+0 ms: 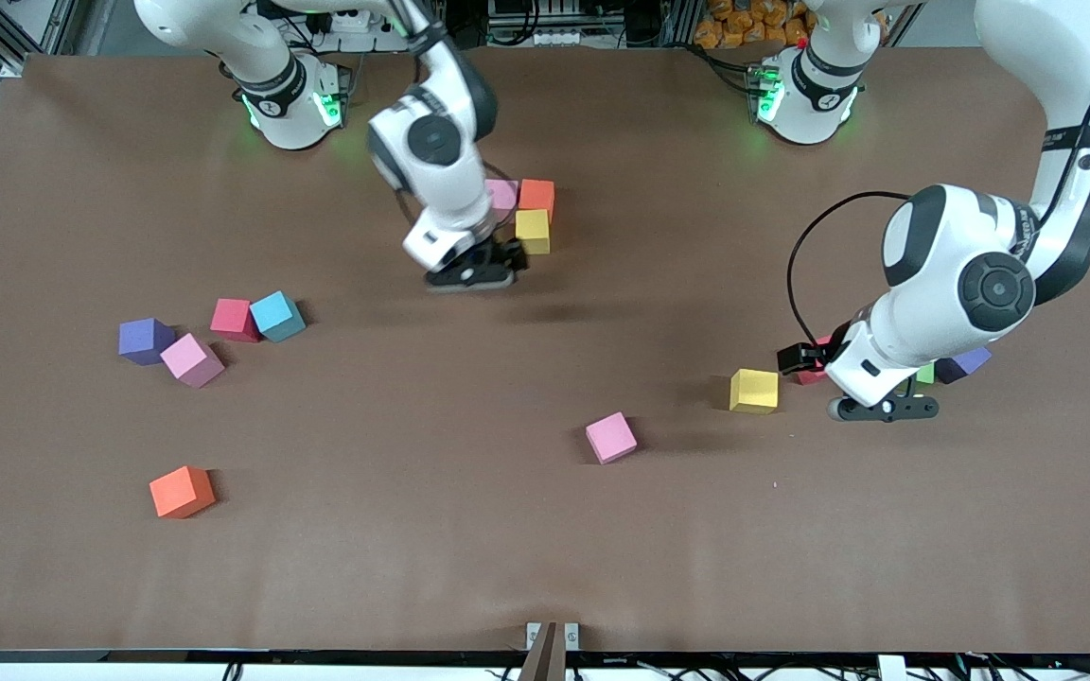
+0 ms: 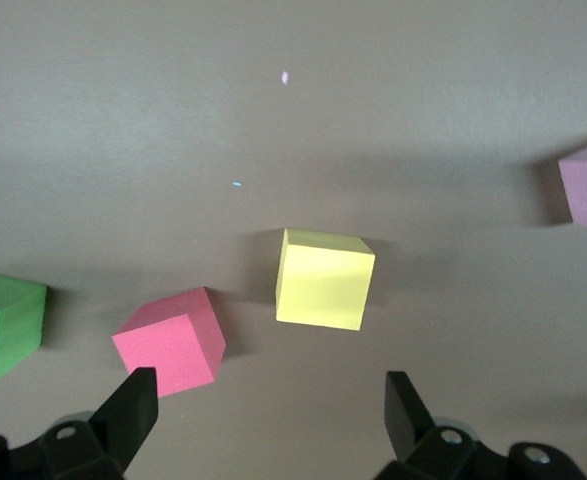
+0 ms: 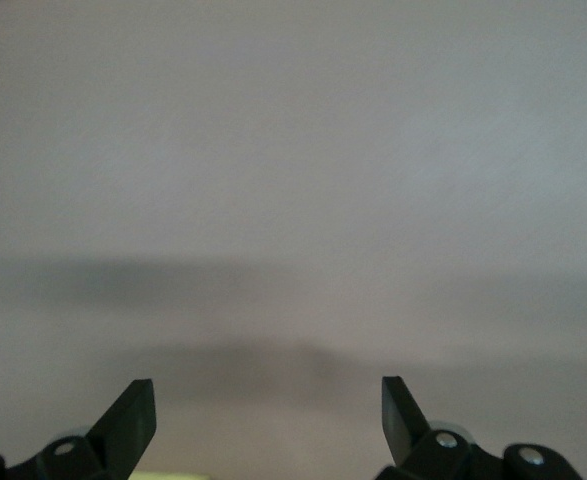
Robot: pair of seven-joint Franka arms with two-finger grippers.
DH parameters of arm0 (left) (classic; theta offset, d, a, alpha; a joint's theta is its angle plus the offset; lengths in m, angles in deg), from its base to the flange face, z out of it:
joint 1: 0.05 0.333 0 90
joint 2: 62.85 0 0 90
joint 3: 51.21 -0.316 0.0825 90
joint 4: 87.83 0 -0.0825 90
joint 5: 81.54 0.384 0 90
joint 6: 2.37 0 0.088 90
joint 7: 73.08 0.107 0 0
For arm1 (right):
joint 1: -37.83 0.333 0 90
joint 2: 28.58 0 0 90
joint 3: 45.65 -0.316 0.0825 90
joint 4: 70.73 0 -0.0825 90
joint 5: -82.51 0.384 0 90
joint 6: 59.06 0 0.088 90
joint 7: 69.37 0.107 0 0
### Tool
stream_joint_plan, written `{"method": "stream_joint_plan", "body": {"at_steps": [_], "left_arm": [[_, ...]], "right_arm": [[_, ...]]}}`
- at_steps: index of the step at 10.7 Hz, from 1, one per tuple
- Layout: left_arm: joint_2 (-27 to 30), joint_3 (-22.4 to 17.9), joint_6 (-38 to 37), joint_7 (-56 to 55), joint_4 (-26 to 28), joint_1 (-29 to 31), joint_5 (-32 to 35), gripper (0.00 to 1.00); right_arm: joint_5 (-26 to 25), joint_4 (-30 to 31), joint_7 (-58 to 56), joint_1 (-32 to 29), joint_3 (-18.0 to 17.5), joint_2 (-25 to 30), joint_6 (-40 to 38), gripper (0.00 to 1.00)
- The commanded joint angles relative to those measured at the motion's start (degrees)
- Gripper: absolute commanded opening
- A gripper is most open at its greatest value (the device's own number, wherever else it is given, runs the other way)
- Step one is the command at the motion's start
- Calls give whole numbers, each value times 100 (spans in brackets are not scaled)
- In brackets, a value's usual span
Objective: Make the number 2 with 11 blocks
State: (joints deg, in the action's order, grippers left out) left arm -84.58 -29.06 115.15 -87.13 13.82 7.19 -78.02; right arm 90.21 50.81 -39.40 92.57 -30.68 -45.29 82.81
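Three blocks touch in a cluster toward the robots' bases: pink (image 1: 503, 194), orange (image 1: 536, 195), yellow (image 1: 533, 231). My right gripper (image 1: 474, 276) hangs open and empty just beside the yellow one, over bare table (image 3: 293, 200). My left gripper (image 1: 886, 409) is open over the table by a red block (image 2: 168, 340), a green block (image 2: 3, 325) and a yellow block (image 2: 323, 280); nothing sits between its fingers (image 2: 133, 405). Loose blocks lie apart: red (image 1: 234, 319), blue (image 1: 277, 315), pink (image 1: 192, 360), orange (image 1: 182, 492), pink (image 1: 611, 437). No number 2 shape shows.
Two purple cubes lie on the table, one beside a pink block (image 1: 146, 340) well away from the right arm's end, one under the left arm (image 1: 964, 362). The brown table (image 1: 545, 549) has wide bare room toward the front camera.
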Motion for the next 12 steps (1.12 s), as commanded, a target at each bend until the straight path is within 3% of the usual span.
{"method": "stream_joint_plan", "body": {"at_steps": [1, 4, 12], "left_arm": [[-462, 18, 147, 340, -242, -29, 411, 100], [-902, 18, 568, 341, -242, -55, 878, 100], [-1491, 27, 868, 297, -427, -363, 905, 100]], "right_arm": [[-93, 133, -1111, -550, 111, 378, -395, 100], [-84, 492, -2702, -1315, 111, 677, -493, 100], [-67, 1301, -6036, -3170, 102, 872, -476, 100]]}}
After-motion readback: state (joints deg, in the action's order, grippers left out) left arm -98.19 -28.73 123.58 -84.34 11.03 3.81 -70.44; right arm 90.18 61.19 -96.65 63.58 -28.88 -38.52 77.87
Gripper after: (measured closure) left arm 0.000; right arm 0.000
